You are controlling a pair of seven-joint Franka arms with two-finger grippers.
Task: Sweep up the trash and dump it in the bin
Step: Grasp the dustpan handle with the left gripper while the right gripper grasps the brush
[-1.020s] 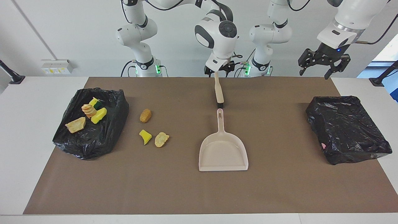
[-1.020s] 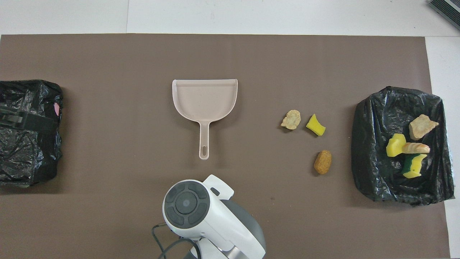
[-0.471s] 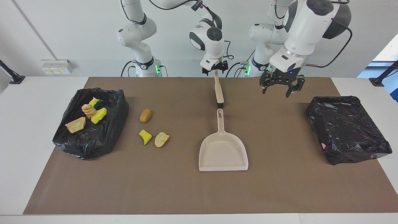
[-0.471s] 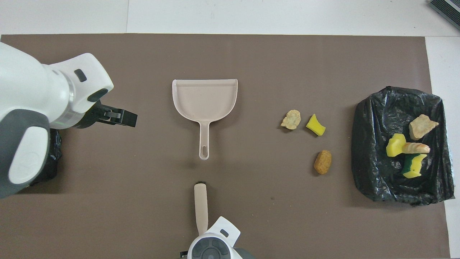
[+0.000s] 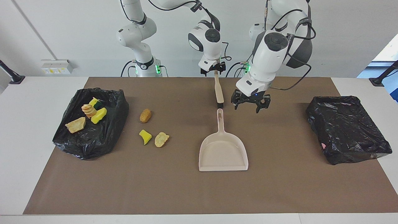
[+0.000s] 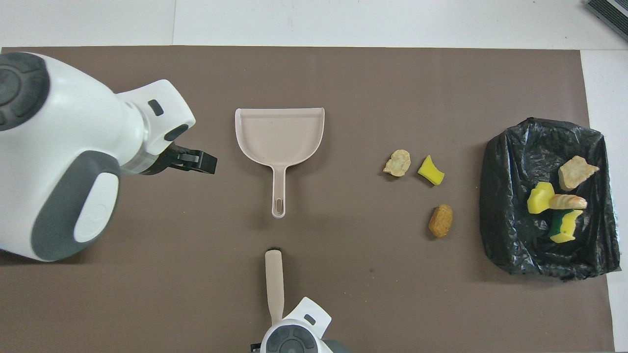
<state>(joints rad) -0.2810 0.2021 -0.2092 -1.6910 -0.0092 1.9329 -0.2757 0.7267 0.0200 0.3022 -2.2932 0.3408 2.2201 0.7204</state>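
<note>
The left pincer (image 5: pixel 250 104) hangs open beside the dustpan (image 5: pixel 223 152) handle; the right pincer (image 5: pixel 212 69) starts to close on the brush (image 5: pixel 219 92); three scraps (image 5: pixel 153 129) lie well apart.

Open tabletop (image 5: pixel 279 186) between dustpan (image 5: pixel 223 152) and black bag (image 5: pixel 346 129). Brush (image 5: pixel 219 91) just above dustpan handle. Three loose scraps (image 5: pixel 154 130) between dustpan and trash-holding bag (image 5: pixel 102 137). Left gripper (image 5: pixel 250 105) beside handle.
</note>
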